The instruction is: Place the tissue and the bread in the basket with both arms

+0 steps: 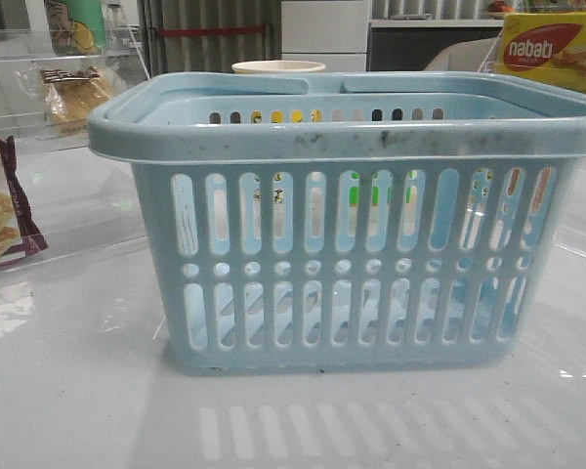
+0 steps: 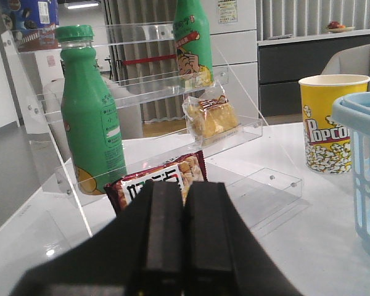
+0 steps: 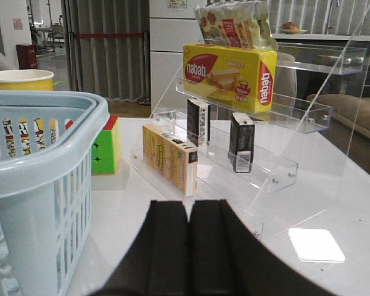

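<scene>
The pale blue basket (image 1: 352, 283) fills the middle of the front view; it also shows in the left wrist view (image 2: 364, 172) and the right wrist view (image 3: 37, 179). The bread (image 2: 211, 117) in clear wrap lies on the middle step of the left clear rack, also seen in the front view (image 1: 73, 98). The tissue (image 3: 242, 143), a blackish pack with a pale patch, stands on the right rack's lower step, with a similar dark pack (image 3: 198, 121) behind it. My left gripper (image 2: 185, 185) is shut and empty, short of the rack. My right gripper (image 3: 189, 203) is shut and empty, short of the right rack.
On the left rack (image 2: 142, 92) stand two green bottles (image 2: 89, 117) and a maroon-edged cracker packet (image 2: 157, 179). A popcorn cup (image 2: 330, 123) stands behind the basket. The right rack (image 3: 283, 166) holds a yellow nabati box (image 3: 229, 75) and a tan box (image 3: 169, 157); a colour cube (image 3: 106, 145) stands beside it.
</scene>
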You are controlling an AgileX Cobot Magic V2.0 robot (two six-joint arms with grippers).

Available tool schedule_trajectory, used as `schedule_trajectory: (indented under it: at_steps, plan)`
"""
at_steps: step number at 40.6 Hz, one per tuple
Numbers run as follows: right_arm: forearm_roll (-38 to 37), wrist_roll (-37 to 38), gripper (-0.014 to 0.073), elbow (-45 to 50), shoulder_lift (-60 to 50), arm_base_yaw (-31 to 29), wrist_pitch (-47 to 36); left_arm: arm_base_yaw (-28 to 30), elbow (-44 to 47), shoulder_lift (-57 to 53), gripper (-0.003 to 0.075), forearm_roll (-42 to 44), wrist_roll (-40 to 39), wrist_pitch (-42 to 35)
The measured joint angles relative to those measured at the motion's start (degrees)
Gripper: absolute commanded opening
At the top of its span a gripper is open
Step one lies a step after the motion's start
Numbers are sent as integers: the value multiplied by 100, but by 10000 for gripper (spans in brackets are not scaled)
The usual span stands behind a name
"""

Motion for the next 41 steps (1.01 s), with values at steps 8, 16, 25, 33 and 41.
schedule_trajectory:
  at_steps: [8, 16, 25, 33, 41]
  plan:
    - [0, 0, 57, 0, 0, 0, 0, 0, 0, 0, 99, 0, 0, 0]
    - [0, 0, 57, 0, 0, 0, 0, 0, 0, 0, 99, 0, 0, 0]
    - [0, 0, 57, 0, 0, 0, 0, 0, 0, 0, 99, 0, 0, 0]
    - [0, 0, 57, 0, 0, 0, -22, 0, 0, 0, 99, 0, 0, 0]
    - [0, 0, 57, -143, 0, 0, -19, 0, -137, 0, 99, 0, -21, -249]
